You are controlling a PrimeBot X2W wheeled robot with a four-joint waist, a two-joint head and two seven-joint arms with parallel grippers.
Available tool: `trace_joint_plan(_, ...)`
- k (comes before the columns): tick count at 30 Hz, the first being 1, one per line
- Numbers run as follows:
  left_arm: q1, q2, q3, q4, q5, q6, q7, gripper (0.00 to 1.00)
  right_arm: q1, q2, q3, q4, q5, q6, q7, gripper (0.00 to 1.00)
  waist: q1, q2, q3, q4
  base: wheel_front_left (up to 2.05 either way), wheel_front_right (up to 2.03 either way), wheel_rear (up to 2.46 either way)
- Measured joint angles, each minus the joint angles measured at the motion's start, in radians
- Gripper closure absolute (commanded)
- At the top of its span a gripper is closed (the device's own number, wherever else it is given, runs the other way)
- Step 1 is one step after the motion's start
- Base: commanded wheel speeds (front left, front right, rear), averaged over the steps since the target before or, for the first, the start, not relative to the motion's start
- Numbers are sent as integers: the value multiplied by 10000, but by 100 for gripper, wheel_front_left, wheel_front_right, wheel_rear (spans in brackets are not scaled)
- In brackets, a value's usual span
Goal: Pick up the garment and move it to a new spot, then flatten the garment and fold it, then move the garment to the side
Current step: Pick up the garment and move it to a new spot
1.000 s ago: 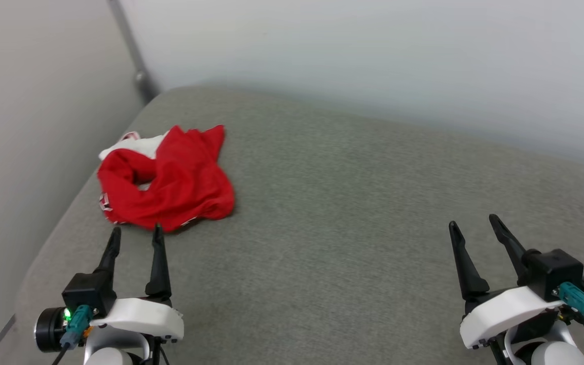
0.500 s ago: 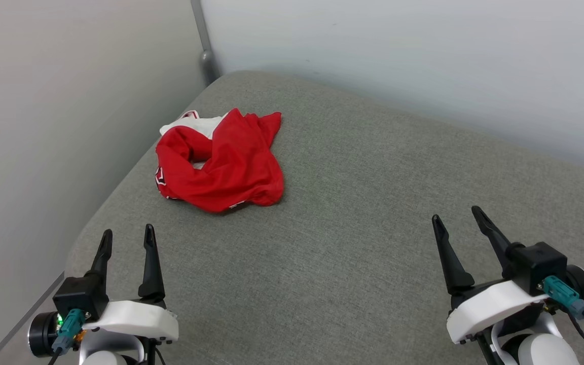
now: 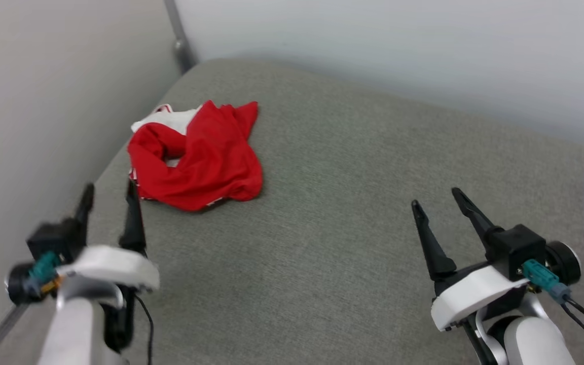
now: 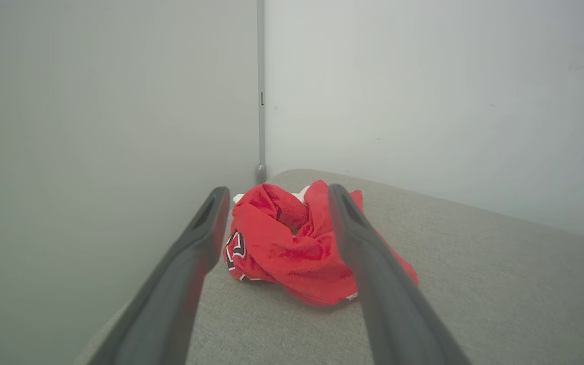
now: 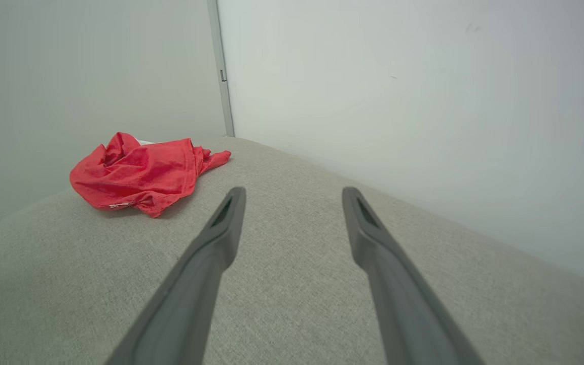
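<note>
The garment (image 3: 198,157) is a crumpled red heap with a white sleeve at its far side, lying near the far left corner of the grey cushioned surface (image 3: 353,167). My left gripper (image 3: 109,190) hovers just short of its near left edge, open and empty. In the left wrist view the garment (image 4: 287,243) shows between my two spread fingers, with a black and white mark on its left fold. My right gripper (image 3: 436,200) stands open and empty at the lower right, far from the cloth. The right wrist view has the garment (image 5: 137,172) at the far left.
Pale walls close the surface in on the left and at the back, meeting at a grey corner post (image 3: 179,40). The surface's rounded left edge (image 3: 104,172) runs right beside the garment. Bare grey fabric spreads to the right.
The head camera has swung, so the whole picture shifted. My left gripper has risen and moved forward toward the garment and is blurred. The garment lies as it did. Both grippers stay open.
</note>
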State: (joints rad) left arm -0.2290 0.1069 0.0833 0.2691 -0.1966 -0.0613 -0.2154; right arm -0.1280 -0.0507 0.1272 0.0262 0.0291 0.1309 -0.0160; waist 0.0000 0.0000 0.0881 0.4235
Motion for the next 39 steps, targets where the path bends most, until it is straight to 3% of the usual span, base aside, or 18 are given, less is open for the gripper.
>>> trace_joint_plan(5, -1729, 777, 286, 339, -485, -211, 941, 0, -431, 6, 267, -234, -107, 2, 86, 0, 0, 0, 609, -548, 0, 0, 0)
trace_joint_plan(9, -3068, 1730, 458, 936, -978, -458, 2033, 0, -815, 6, 382, -307, -157, 0, 81, 0, 1, 0, 1235, -1076, 0, 0, 0)
trace_joint_plan(19, -4350, 3764, 190, 3137, -2736, -675, 6771, 0, -1487, 2, 366, -240, -117, 0, -232, 0, 3, 0, 2961, -2373, 0, 0, 0)
trace_joint_plan(23, -4330, 4148, 219, 3927, -3405, -679, 8243, 0, -1662, 2, 357, -111, -29, 0, -385, 0, 3, 0, 3546, -2778, 0, 0, 0)
trace_joint_plan(29, -4420, 4466, 339, 4349, -4328, -679, 9609, 0, -1849, 2, 332, 107, 17, 0, -570, 0, 1, 0, 4054, -3172, 0, 0, 0)
trace_joint_plan(30, -4426, 4497, 362, 4362, -4431, -677, 9699, 50, -1890, 2, 311, 117, 27, 0, -591, 0, 1, 1, 4085, -3200, 0, 0, 0)
trace_joint_plan(32, -4428, 4514, 322, 4345, -4420, -677, 9651, 100, -1955, 2, 257, 161, -27, 0, -619, 0, 1, 0, 4085, -3194, 0, 0, 0)
trace_joint_plan(39, -4280, 4334, 73, 4343, -3862, -435, 8180, 100, -1932, 4, 109, 449, -27, 0, -690, 0, 2, 0, 3584, -3062, 0, 0, 0)
